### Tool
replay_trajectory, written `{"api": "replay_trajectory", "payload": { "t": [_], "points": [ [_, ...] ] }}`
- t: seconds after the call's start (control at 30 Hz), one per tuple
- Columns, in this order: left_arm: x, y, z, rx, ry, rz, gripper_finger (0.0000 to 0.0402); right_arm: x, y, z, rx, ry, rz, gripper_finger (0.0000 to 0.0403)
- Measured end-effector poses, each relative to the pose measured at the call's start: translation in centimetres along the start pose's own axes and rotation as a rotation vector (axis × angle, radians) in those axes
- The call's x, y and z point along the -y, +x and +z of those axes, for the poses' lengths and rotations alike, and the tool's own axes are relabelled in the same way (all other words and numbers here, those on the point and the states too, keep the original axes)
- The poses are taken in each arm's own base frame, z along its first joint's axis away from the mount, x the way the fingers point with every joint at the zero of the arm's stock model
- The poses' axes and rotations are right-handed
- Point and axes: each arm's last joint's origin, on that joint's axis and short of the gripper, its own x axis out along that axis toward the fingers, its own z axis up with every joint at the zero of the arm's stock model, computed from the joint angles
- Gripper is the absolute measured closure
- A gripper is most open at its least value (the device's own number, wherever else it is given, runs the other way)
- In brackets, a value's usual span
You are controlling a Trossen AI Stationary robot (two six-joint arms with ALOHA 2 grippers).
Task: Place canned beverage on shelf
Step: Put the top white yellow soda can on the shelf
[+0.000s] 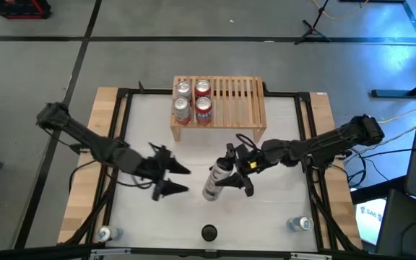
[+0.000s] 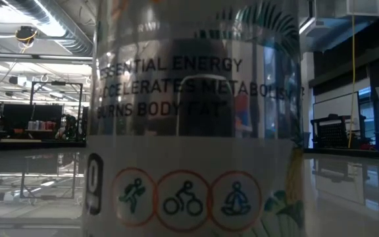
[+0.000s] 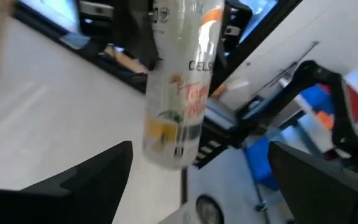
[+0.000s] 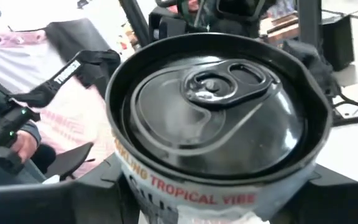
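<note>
Can: tall slim white energy-drink can (image 1: 217, 179), black pull-tab lid, held tilted above the worktop (image 1: 280, 209).
Right hand (image 1: 238, 172): clamped round its top.
Left hand (image 1: 179, 178): fingers spread, just beside the can.
Shelf (image 1: 237, 101): slatted light wood, four cans (image 1: 193, 100) on it.

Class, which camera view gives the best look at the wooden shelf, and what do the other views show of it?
The high view: it shows the whole shelf, slatted top and four cans at its left end. The low view is blocked by the tall can. The left wrist view shows only a blurred light-wood edge, perhaps the shelf. The right wrist view shows none.
</note>
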Motion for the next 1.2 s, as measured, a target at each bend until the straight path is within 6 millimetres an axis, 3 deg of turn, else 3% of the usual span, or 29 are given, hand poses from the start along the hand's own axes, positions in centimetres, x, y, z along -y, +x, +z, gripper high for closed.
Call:
{"api": "replay_trajectory", "payload": {
  "t": [0.13, 0.33, 0.47, 0.8, 0.93, 1.13, 1.2],
  "points": [
    [-0.8, 3.4, -0.2, 0.024, -0.033, -0.07, 0.0033, -0.1, 0.0, 0.0, -0.002, -0.031, 0.02, 0.0179],
    [-2.5, 6.6, -0.6, 0.049, -0.051, -0.082, 0.0033, -0.1, 0.0, 0.0, -0.003, -0.056, 0.029, 0.0179],
    [-3.2, 7.6, -0.8, 0.065, -0.047, -0.076, 0.0033, -0.1, 0.0, 0.1, -0.001, -0.055, 0.031, 0.0179],
    [-3.5, 9.5, -1.2, 0.052, -0.022, -0.256, 0.0036, 0.8, -0.2, 1.0, 0.035, -0.039, 0.055, 0.0179],
    [-4.0, 9.6, -0.8, 0.043, -0.024, -0.269, 0.0069, 0.8, -0.1, 0.8, 0.029, -0.037, 0.063, 0.0179],
    [-4.6, 9.7, -0.2, 0.031, -0.007, -0.29, 0.0152, 0.8, 0.0, 0.9, 0.049, -0.043, 0.035, 0.0176],
    [-4.8, 9.7, -0.1, 0.025, -0.008, -0.296, 0.0172, 0.8, 0.0, 0.9, 0.052, -0.043, 0.028, 0.0144]
  ]
}}
